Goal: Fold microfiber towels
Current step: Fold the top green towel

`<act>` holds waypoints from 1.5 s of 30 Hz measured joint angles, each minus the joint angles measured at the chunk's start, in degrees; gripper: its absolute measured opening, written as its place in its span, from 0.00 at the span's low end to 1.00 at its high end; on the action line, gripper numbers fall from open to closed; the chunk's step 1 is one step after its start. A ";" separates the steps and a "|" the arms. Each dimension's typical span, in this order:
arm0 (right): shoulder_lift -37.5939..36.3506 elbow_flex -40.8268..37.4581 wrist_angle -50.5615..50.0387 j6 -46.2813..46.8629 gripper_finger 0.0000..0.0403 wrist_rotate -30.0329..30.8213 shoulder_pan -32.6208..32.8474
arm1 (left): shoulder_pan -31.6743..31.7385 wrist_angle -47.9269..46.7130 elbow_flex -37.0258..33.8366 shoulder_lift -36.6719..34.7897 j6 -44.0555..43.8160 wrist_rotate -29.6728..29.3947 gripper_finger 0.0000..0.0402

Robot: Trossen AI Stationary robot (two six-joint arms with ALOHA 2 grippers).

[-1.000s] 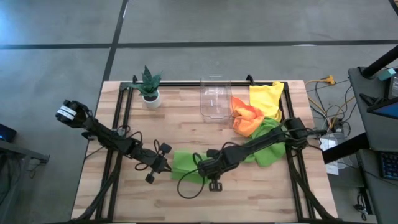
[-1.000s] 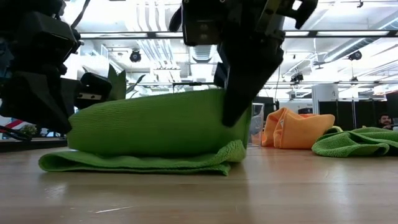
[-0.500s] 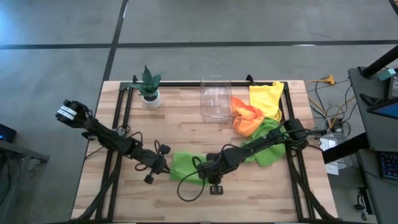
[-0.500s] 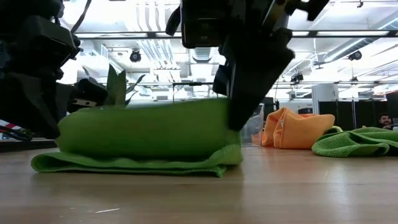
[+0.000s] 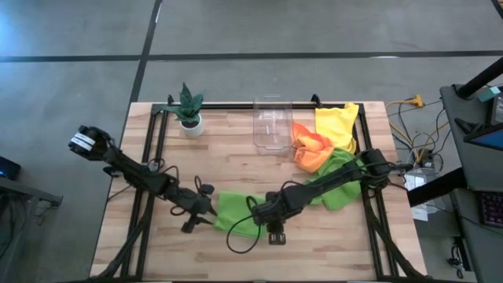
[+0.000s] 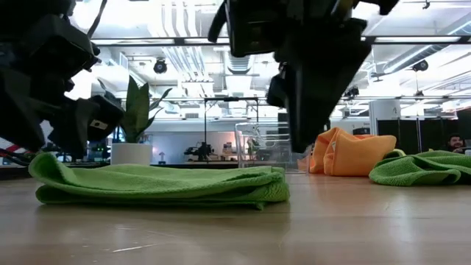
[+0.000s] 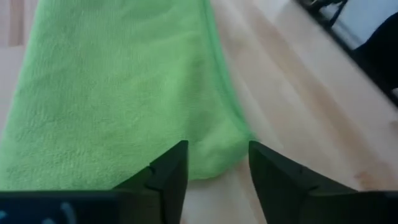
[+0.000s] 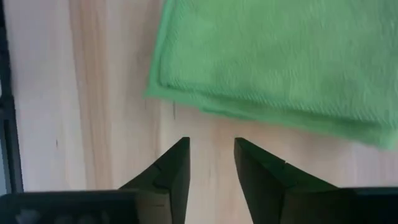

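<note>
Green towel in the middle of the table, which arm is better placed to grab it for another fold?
Probably left. The left gripper is open with the folded green towel's corner between its fingers. The right gripper is open over bare wood beside the towel's edge.

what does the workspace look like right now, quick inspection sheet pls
surface: wooden table, bare in front.
job's things: one lime green towel lies folded flat at the front; second green towel, orange towel and yellow towel heaped unfolded at right rear.
clutter: potted plant, clear bin.
grippers: left gripper and right gripper both open, empty, at the folded towel's edges.
cables: black loop by the right gripper; wires off the table's right.
surroundings: concrete floor; desk with monitor and keyboard to the table's right.
</note>
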 joint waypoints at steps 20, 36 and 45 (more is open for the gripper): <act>-1.90 -0.15 9.28 6.89 0.23 5.05 0.06 | 1.05 -1.03 0.17 2.97 -8.16 -16.14 0.43; -1.86 -0.21 8.39 8.24 0.21 4.96 0.54 | 1.20 -1.15 1.50 2.32 -8.21 -17.42 0.43; -1.86 -6.12 24.69 15.24 0.19 4.98 0.83 | 2.71 -1.58 1.44 -1.70 -7.43 -18.92 0.43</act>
